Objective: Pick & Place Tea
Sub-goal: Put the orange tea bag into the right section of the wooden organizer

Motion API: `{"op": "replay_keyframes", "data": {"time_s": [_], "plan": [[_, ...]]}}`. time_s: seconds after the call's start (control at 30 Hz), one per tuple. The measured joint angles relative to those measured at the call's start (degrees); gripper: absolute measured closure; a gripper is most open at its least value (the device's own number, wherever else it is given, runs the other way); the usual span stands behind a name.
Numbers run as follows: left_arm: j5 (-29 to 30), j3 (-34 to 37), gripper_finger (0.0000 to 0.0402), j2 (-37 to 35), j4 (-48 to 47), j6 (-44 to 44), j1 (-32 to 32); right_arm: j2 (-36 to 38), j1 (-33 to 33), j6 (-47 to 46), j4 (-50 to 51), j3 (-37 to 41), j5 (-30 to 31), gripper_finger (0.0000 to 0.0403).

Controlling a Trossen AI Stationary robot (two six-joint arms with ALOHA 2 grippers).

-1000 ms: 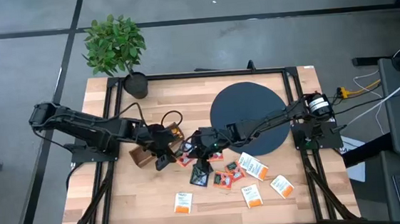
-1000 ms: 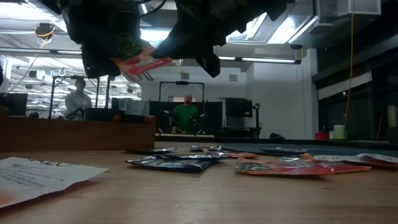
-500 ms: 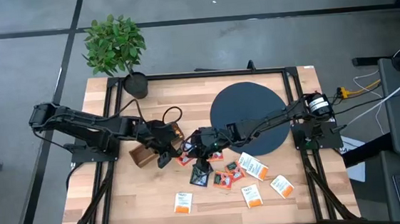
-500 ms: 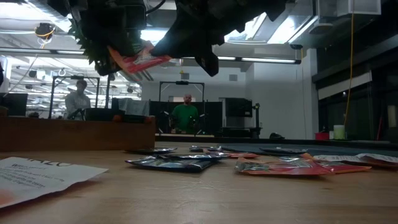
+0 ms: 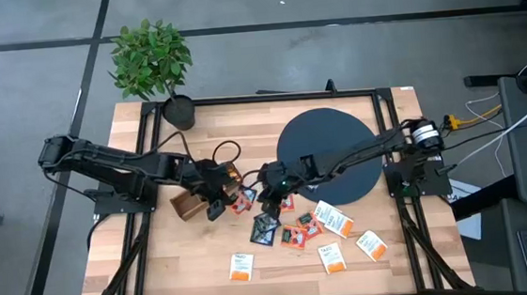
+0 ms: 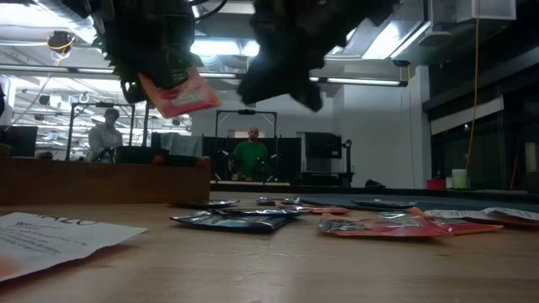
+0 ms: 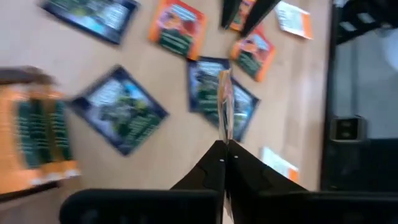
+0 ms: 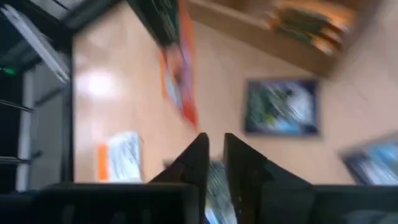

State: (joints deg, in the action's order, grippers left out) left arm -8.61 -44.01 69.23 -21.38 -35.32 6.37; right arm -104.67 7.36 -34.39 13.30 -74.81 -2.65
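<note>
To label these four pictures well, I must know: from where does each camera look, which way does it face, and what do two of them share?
High view: above, straight down on the table; both arms.
Low view: table height, looking level into the room; left gripper holding a red tea bag.
Left wrist view: down past shut fingers on that bag, edge-on.
Right wrist view: past its own fingers, apart, nothing between.
Shared: the red bag shows in low and left wrist views.

Robotics lab/workshop: strip ceiling lights [image 6: 221,48], equipment racks [image 6: 244,143], people [image 6: 253,156] behind wooden table [image 5: 197,256].
</note>
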Motion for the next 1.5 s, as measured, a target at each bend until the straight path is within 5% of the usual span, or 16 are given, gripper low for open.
{"op": "replay_keyframes", "data": {"time_s": [0.37,0.57,1.0,1.5], "plan": [[14.2,-7.9,0.0399,0.8,-20.1,3.7,-1.8,7.2,-0.4,-0.1,14.9,-0.1,10.1,0.0314],[19.5,-13.4,0.0399,5.1,-27.0,3.1,-3.6,7.2,-1.1,-0.5,18.3,0.0,10.7,0.0314],[20.2,-23.5,0.0399,18.0,-39.8,3.3,-6.6,7.2,-2.6,2.9,21.4,0.0,10.1,0.0314],[25.9,-24.2,0.0399,23.0,-41.4,4.6,-6.6,7.2,-2.6,6.6,20.2,0.0,10.1,0.0315]]}}
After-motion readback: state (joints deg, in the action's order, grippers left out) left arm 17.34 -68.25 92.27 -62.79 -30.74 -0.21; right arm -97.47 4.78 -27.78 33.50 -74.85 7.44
